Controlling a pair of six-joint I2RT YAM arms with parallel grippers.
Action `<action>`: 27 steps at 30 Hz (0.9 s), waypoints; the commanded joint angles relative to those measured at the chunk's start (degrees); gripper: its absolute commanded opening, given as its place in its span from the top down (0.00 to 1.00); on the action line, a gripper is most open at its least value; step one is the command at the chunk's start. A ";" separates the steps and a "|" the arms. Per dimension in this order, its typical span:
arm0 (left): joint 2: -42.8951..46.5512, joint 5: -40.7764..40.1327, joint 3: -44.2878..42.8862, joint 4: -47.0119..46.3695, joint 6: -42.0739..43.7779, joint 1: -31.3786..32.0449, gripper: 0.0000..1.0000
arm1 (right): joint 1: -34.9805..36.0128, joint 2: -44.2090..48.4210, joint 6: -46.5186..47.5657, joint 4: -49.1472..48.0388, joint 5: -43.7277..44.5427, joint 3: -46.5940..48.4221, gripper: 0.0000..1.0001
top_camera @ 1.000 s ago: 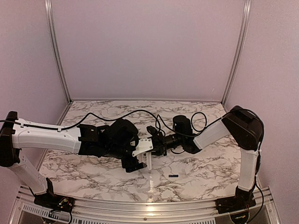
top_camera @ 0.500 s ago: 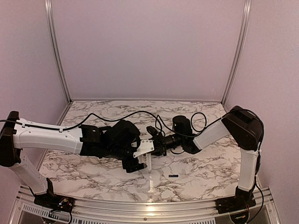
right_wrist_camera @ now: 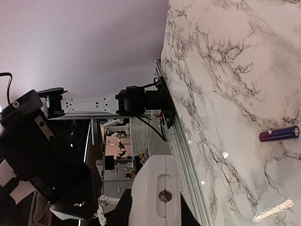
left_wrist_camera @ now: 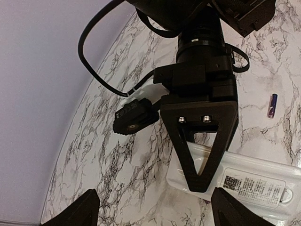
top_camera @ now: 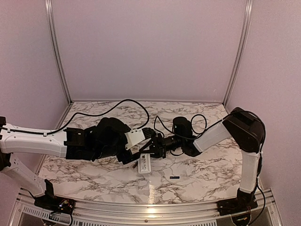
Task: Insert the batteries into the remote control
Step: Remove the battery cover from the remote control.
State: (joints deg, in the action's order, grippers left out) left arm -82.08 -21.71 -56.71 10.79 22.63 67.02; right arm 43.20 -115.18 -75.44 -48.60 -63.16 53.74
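Right tool is clenching the small white rectangular plastic remote; left tool is hanging open, probably needing the slim dark cylindrical battery next.

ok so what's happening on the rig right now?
The right gripper is clamped on the small white rectangular plastic remote control, whose labelled back faces the left wrist camera. The left gripper hangs open next to it, holding nothing. One slim dark cylindrical battery lies loose on the marble table, apart from both grippers. No second battery is visible, so loading looks unfinished.
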 commanded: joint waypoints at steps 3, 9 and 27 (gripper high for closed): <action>3.08 -1.42 0.96 -2.20 1.67 0.04 0.14 | -0.14 0.38 -1.09 -0.79 -0.74 0.25 1.00; 3.26 15.15 -0.21 4.22 1.85 0.21 0.10 | -0.33 1.18 3.42 5.45 0.09 1.59 1.00; -3.86 16.88 -4.72 8.73 0.87 0.30 0.03 | 0.92 2.99 6.63 10.19 -0.03 3.36 1.00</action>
State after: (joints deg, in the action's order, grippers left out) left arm -84.36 -3.62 -59.22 17.50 23.59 67.09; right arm 43.46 -114.34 -69.06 -38.68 -62.92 55.29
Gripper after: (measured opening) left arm 0.968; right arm 0.194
